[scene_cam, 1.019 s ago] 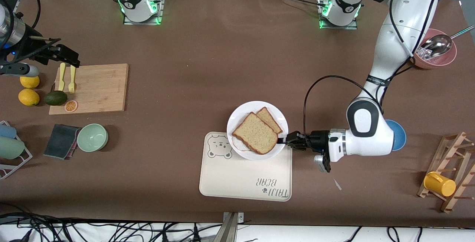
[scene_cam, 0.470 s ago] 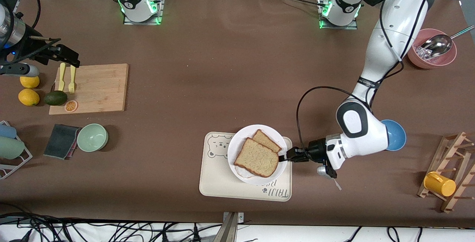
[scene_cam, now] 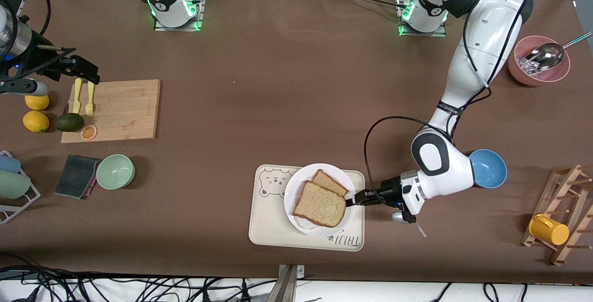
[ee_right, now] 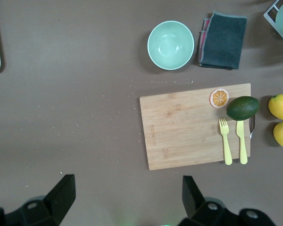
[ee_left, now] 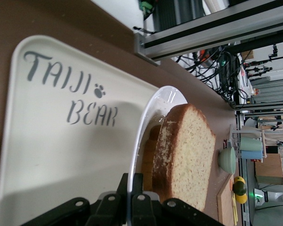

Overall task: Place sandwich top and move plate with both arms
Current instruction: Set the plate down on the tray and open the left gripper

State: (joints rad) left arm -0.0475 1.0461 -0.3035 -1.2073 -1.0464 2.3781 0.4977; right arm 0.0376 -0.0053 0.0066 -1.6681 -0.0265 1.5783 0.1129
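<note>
The white plate is over the cream bear tray, toward its left-arm end. On the plate the sandwich top, a tan speckled slice, lies over a second slice and a bit of egg white. My left gripper is shut on the plate's rim at the side toward the left arm. In the left wrist view the fingers pinch the rim, with the sandwich top just past them. My right gripper waits open over the cutting board's end; it also shows in the right wrist view.
A blue bowl sits beside the left arm's wrist. A pink bowl with a scoop and a wooden rack with a yellow cup are at the left arm's end. The cutting board, green bowl, cloth, avocado and lemons are at the right arm's end.
My left gripper has drawn the plate with the bread toward the front camera, from the tray's edge to over the tray. The right arm has not moved.
</note>
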